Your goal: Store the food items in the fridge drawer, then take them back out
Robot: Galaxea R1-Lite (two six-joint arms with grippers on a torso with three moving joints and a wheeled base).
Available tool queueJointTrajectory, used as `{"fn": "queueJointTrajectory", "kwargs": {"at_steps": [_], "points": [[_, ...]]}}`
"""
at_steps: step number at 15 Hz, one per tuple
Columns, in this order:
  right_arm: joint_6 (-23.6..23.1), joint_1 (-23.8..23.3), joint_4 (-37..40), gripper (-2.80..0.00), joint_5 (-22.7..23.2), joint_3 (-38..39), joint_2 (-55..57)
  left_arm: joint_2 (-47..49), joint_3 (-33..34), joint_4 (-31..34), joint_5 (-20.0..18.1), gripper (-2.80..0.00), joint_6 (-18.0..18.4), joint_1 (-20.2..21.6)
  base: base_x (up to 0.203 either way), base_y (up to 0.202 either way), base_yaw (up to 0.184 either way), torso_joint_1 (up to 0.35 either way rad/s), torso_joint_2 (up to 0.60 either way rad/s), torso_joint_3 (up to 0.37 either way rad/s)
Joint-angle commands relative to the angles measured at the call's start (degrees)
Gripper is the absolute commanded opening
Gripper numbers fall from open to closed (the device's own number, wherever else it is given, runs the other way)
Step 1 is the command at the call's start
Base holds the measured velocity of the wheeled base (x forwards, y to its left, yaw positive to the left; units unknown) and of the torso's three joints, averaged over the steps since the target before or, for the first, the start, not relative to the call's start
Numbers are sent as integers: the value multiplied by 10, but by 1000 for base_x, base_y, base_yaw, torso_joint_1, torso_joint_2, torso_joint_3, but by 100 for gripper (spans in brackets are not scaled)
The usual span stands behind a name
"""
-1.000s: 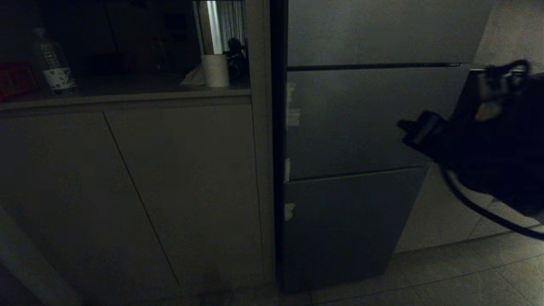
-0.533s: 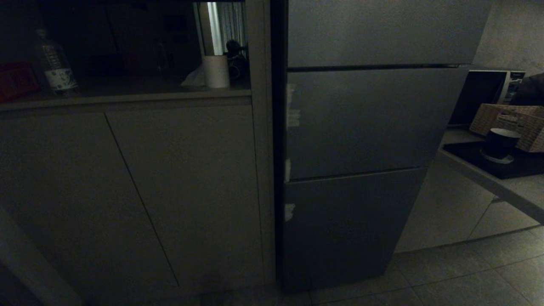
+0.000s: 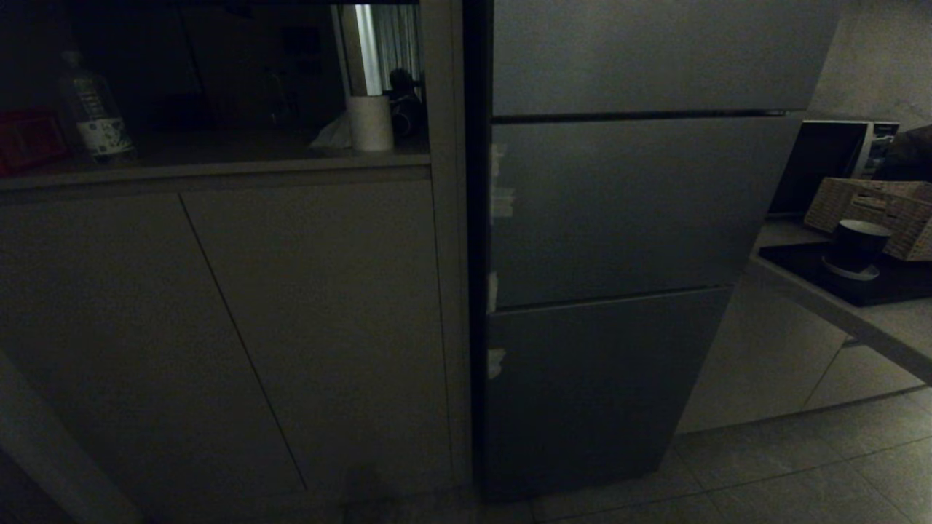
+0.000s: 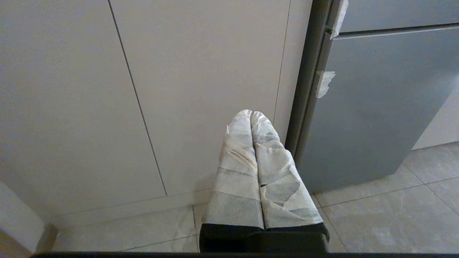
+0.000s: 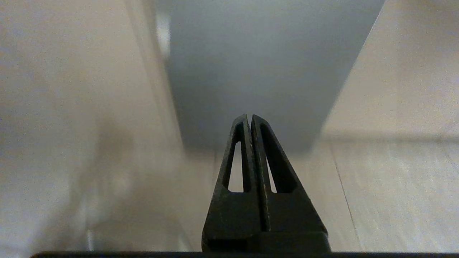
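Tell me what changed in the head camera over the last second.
The robot's dark right arm, which covered the view's right side, has left it, uncovering the dark cup and wicker basket on the counter. The tall dark grey fridge stayed closed, and both grippers are shut.

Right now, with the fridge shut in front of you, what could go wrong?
The fridge has all its panels closed, so the drawer is hidden and no food shows. Both grippers, left and right, are shut and low near the floor; swinging up, they might clip the bottom panel.
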Motion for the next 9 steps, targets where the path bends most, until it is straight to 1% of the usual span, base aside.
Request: {"fn": "queueJointTrajectory", "kwargs": {"at_steps": [1,3,4,5,7,9], "points": [[-33,-12,88,-280,11,-11,-10,0,0,0,0,-280,0,0,0,0,0,0,0,0],[-42,-88,89,-280,13,-12,-12,0,0,0,0,-280,0,0,0,0,0,0,0,0],[-45,-115,88,-280,13,-11,-19,0,0,0,0,-280,0,0,0,0,0,0,0,0],[-47,-123,88,-280,16,-11,-44,0,0,0,0,-280,0,0,0,0,0,0,0,0],[-60,-117,89,-280,31,-12,-126,0,0,0,0,-280,0,0,0,0,0,0,0,0],[-72,-114,85,-280,40,-10,-169,0,0,0,0,-280,0,0,0,0,0,0,0,0]]}}
